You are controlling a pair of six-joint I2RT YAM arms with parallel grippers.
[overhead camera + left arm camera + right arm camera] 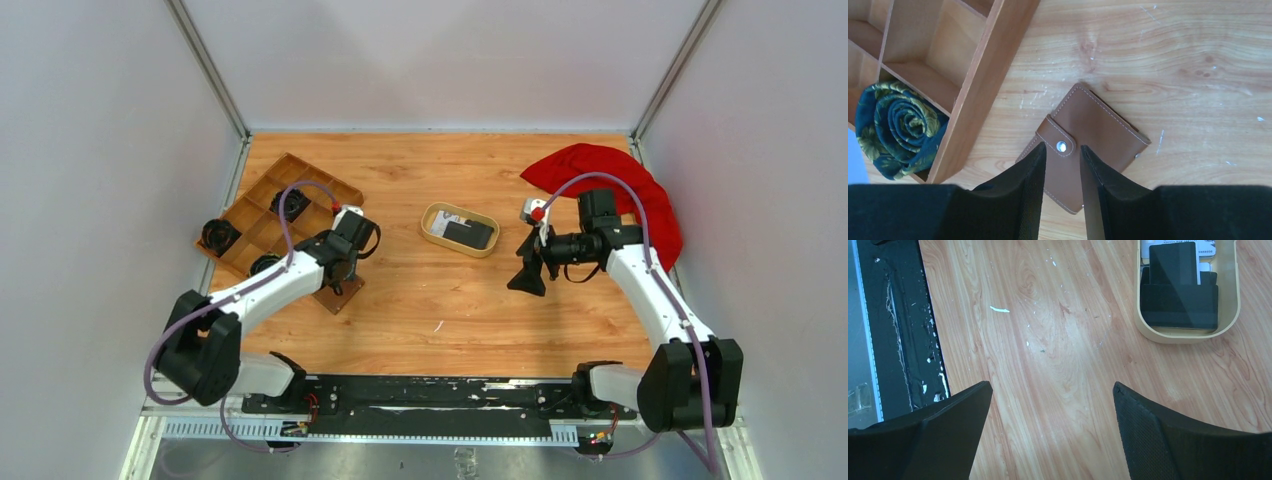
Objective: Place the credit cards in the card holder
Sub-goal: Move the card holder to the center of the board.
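The card holder point(1098, 135) is a closed brown wallet with a metal snap, lying flat on the table beside the wooden tray; it also shows in the top view point(342, 294). My left gripper point(1063, 152) hovers over its snap tab, jaws a narrow gap apart, holding nothing; it also shows in the top view point(343, 272). The credit cards lie stacked in an oval tan dish point(1188, 336): a black card point(1173, 262) on top, a whitish one point(1206, 247) under it. My right gripper point(1052, 390) is wide open over bare wood, short of the dish point(436, 234).
A wooden compartment tray point(262, 226) at the left holds rolled dark fabrics, one green-gold roll point(895, 130) close to my left fingers. A red cloth point(610, 175) lies at the back right. A black rail point(893, 325) runs along the near table edge.
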